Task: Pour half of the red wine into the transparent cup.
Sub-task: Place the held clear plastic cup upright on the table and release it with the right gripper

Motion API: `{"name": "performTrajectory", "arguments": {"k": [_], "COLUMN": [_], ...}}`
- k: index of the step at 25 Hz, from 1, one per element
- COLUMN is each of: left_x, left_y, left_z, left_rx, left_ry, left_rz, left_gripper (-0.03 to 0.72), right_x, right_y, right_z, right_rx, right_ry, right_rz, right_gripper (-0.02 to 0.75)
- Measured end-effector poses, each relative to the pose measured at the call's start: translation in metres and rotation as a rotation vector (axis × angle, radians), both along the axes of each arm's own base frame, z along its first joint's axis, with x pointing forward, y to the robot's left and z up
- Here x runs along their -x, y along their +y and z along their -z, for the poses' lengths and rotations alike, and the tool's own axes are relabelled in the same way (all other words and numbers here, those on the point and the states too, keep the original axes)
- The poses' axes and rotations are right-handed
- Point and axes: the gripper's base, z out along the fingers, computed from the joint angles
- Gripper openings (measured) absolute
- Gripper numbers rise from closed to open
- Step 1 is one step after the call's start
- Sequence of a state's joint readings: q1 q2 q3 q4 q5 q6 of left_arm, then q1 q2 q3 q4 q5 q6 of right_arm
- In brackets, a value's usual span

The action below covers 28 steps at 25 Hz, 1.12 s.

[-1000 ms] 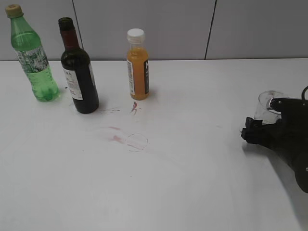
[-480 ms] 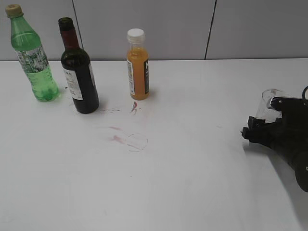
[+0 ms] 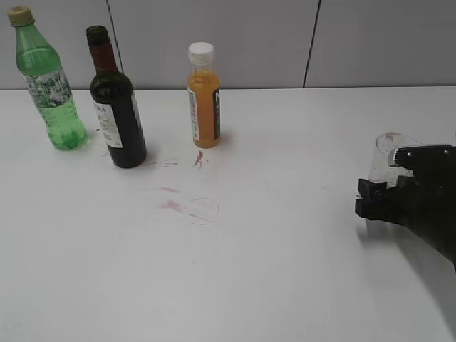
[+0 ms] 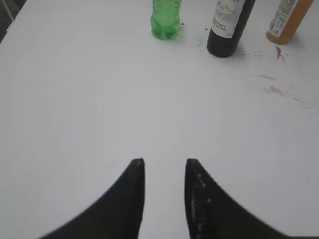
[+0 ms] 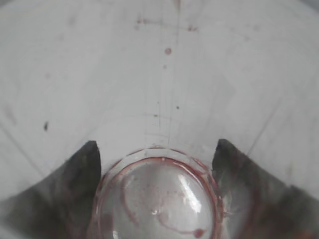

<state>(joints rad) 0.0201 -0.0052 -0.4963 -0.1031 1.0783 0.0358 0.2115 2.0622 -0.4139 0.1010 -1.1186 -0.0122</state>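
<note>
The red wine bottle, dark green glass with a white label and no cap, stands upright at the back left; its lower part shows in the left wrist view. The transparent cup sits at the right edge between my right gripper's fingers. In the right wrist view I look at its red-stained base, with the right gripper shut on either side of it. My left gripper is open and empty over bare table, well short of the bottles.
A light green soda bottle stands left of the wine and a small orange juice bottle to its right. Red stains and a ring mark lie on the white table in front of them.
The right gripper with the cup has shifted slightly, and the cup now sits a little more to the left and tilted. The bottles have not moved.
</note>
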Motion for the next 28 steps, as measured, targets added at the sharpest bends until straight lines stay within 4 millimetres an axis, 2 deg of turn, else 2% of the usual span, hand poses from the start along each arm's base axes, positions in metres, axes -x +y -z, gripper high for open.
{"name": "performTrajectory", "arguments": {"k": [4,10,16,19,23,28], "left_x": [0.000,0.000,0.000,0.000,0.000,0.000], "left_y": [0.000,0.000,0.000,0.000,0.000,0.000], "left_z": [0.000,0.000,0.000,0.000,0.000,0.000], "left_rx": [0.000,0.000,0.000,0.000,0.000,0.000], "left_ry": [0.000,0.000,0.000,0.000,0.000,0.000], "left_rz": [0.000,0.000,0.000,0.000,0.000,0.000], "left_gripper": [0.209,0.209,0.209,0.209,0.209,0.209], "right_x": [0.001,0.007,0.000,-0.009,-0.020,-0.034], "right_y": [0.018,0.047,0.073,0.085,0.104,0.130], "right_z": [-0.017,-0.023,-0.033,-0.031,-0.019,-0.010], "right_rx": [0.021,0.029,-0.017,-0.084,-0.084,-0.064], "right_ry": [-0.074,-0.140,-0.196,-0.158,-0.134,-0.163], "right_rz": [-0.235,-0.610,-0.938,-1.085,-1.283,-1.399], "right_gripper": [0.516,0.516,0.516,0.515,0.515,0.515]}}
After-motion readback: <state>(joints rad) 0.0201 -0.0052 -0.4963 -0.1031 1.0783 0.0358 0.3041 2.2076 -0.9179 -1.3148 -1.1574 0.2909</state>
